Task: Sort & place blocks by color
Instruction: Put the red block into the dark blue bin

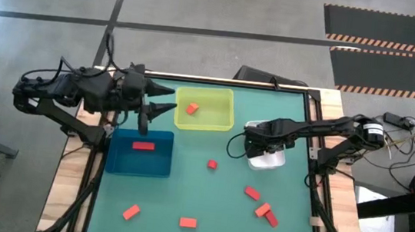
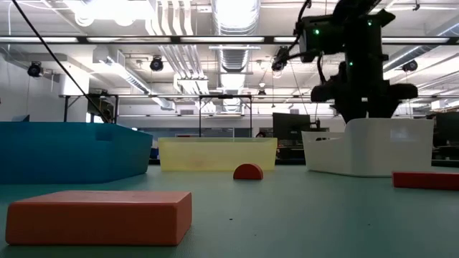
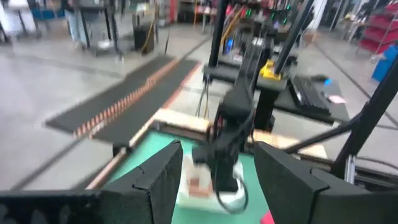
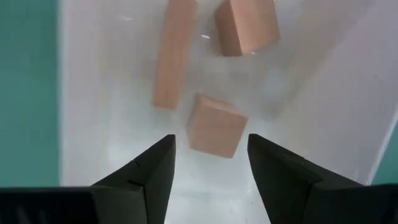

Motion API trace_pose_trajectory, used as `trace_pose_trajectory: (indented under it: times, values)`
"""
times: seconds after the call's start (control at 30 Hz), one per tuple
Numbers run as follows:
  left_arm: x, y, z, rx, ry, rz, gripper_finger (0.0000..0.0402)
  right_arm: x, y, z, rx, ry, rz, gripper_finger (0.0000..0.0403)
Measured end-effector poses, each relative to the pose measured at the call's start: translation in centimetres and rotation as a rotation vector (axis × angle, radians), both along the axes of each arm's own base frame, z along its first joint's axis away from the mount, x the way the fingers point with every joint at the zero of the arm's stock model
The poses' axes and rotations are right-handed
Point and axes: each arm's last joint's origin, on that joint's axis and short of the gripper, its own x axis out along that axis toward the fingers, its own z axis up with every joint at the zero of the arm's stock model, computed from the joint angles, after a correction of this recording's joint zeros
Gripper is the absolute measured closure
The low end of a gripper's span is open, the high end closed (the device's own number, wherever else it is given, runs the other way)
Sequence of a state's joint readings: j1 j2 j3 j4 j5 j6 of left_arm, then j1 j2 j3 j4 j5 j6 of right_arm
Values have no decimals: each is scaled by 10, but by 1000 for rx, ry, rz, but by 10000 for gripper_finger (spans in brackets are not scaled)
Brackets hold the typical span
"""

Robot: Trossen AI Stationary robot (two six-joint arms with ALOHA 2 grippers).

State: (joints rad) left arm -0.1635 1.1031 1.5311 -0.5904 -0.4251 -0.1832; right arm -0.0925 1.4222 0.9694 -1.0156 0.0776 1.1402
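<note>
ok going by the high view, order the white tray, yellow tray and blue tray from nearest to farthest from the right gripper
1. White tray: directly under the right gripper, at the table's right.
2. Yellow tray: toward the far edge, middle.
3. Blue tray: at the table's left side.

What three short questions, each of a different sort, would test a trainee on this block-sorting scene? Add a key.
1. True or false: the blue tray holds one red block.
2. Which tray is the right gripper above? A blue, B yellow-green, C white.
3. Fill in: the right wrist view shows ___ pale tan-pink blocks in the white tray.

Key: 1 true. 2 C; its fingers are open above the tray. 3 three. The left gripper is moving, open, between the blue tray and the yellow-green tray, which holds one orange block.
</note>
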Motion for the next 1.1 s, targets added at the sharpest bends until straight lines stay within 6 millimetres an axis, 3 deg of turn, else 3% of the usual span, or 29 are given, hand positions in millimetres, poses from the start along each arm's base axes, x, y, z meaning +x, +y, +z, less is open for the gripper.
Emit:
trace_pose_trajectory:
  times: [0.2,0.5,0.73,0.87,1.1]
  values:
    - [18,-4,-27,-115,200,0,217,11,-1,32,-6,-47,55,219]
    - [95,-25,-89,-71,533,-298,217,28,8,104,-52,-231,184,221]
    - [142,-25,-147,48,779,-401,217,24,22,150,-133,-390,240,222]
    - [160,-26,-175,152,871,-470,217,17,32,165,-159,-447,265,223]
    - [190,-19,-218,219,951,-516,217,6,49,175,-177,-501,263,223]
